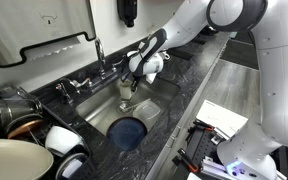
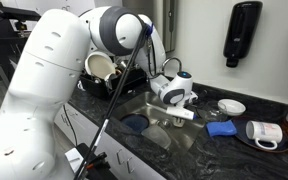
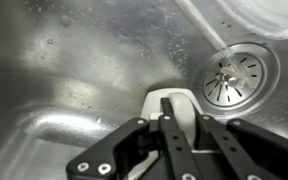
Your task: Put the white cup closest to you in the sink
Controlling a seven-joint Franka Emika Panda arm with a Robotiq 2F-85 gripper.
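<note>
The hand is clamping the white cup at lower centre of the wrist view, over the sink floor left of the drain; in my judgement it should be lowering gently, releasing only on steel.
</note>
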